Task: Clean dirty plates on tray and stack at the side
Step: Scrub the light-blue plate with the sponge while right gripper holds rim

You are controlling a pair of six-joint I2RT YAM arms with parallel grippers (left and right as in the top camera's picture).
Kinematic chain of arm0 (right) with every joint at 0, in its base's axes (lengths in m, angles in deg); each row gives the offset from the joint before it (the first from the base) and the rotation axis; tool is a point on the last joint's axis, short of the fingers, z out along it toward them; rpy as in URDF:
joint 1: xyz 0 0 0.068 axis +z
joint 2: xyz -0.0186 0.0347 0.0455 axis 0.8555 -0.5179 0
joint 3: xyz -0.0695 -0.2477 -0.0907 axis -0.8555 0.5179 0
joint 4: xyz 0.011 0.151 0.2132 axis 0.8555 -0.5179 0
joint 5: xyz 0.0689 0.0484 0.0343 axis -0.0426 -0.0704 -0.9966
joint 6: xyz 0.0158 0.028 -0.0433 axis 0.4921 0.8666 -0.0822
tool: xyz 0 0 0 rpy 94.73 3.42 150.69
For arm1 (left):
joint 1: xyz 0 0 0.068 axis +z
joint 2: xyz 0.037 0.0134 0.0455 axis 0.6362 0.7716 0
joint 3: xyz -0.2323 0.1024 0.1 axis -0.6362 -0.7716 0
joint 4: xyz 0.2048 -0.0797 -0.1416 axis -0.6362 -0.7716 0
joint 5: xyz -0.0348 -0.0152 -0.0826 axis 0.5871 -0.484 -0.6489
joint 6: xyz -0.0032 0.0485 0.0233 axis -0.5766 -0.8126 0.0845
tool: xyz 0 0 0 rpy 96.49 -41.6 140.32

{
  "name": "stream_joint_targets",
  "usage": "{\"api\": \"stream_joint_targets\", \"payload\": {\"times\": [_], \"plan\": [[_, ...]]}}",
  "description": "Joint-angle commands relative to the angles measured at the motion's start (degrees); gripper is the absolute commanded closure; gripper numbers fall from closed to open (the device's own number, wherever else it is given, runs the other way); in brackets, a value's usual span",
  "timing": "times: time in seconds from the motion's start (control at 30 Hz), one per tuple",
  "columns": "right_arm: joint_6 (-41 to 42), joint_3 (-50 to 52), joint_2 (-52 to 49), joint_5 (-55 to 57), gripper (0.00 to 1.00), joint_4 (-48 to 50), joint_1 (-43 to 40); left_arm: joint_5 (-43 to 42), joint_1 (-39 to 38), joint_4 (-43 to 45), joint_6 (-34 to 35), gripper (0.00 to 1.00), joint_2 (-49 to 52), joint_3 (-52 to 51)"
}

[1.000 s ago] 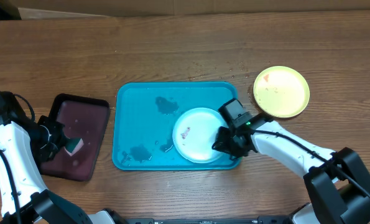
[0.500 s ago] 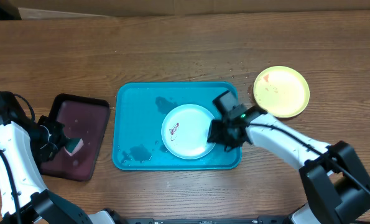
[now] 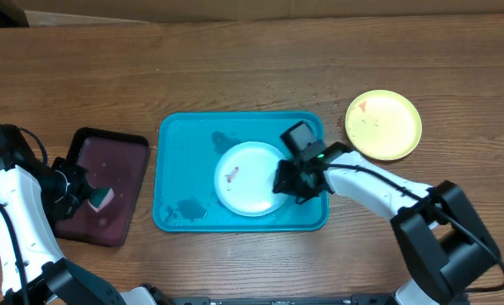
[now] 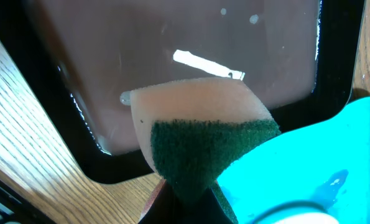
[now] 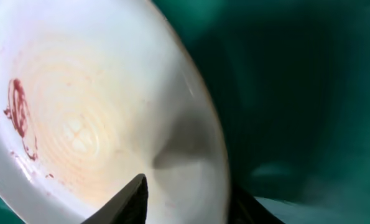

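Note:
A white plate (image 3: 247, 178) with a small red smear lies on the turquoise tray (image 3: 177, 146). My right gripper (image 3: 285, 181) is closing on the plate's right rim; in the right wrist view the plate (image 5: 91, 112) fills the frame with one finger above the rim and one below it (image 5: 185, 202). A yellow-green plate (image 3: 384, 124) with a small smear lies on the table to the right of the tray. My left gripper (image 3: 80, 196) is shut on a sponge (image 4: 203, 134), pale with a green scouring face, above the maroon tray (image 3: 108, 182). No third plate shows.
The dark maroon, black-rimmed tray (image 4: 191, 56) holds a film of liquid. Wet patches lie on the turquoise tray's floor (image 3: 226, 142). A cardboard edge runs along the back of the wooden table (image 3: 235, 59).
My right gripper has dragged the white plate leftward across the turquoise tray, from its right edge toward the middle. The left arm and sponge have not moved.

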Motion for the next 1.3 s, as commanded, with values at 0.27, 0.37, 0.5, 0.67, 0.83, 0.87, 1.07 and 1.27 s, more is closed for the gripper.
{"api": "stream_joint_targets", "payload": {"times": [0.27, 0.37, 0.5, 0.67, 0.83, 0.87, 1.07, 1.27], "plan": [[-7.0, 0.4, -3.2, 1.3, 0.96, 7.1, 1.8, -16.3, -3.7, 1.6, -16.4, 0.96, 0.3, -0.5], [-8.0, 0.4, -3.2, 1.1, 0.96, 8.3, 1.8, -19.6, -8.3, 1.7, -19.6, 0.96, 0.3, -0.5], [-8.2, 0.4, -3.2, 1.2, 0.96, 8.3, 1.8, -19.6, -16.7, 1.9, -19.8, 0.96, 0.3, -0.6], [-3.4, 0.4, -3.2, 4.0, 0.96, 8.3, 1.8, -19.5, -28.0, 4.8, -16.5, 0.96, 0.5, -0.6], [-3.3, 0.4, -3.2, 5.8, 0.95, 7.7, 1.7, -12.5, -39.4, 10.0, -6.9, 0.96, 2.2, -0.6], [-3.3, 0.4, -3.2, 6.0, 0.95, 7.5, 1.7, -10.7, -41.4, 11.1, -5.5, 0.96, 2.8, -0.6], [-3.3, 0.4, -3.2, 6.4, 0.94, 7.1, 1.7, -8.5, -50.2, 18.3, -3.4, 0.96, 10.3, -0.6], [-3.3, 0.4, -3.2, 6.4, 0.94, 7.0, 1.7, -9.0, -51.8, 20.0, -2.2, 0.96, 20.0, -0.6]]}}
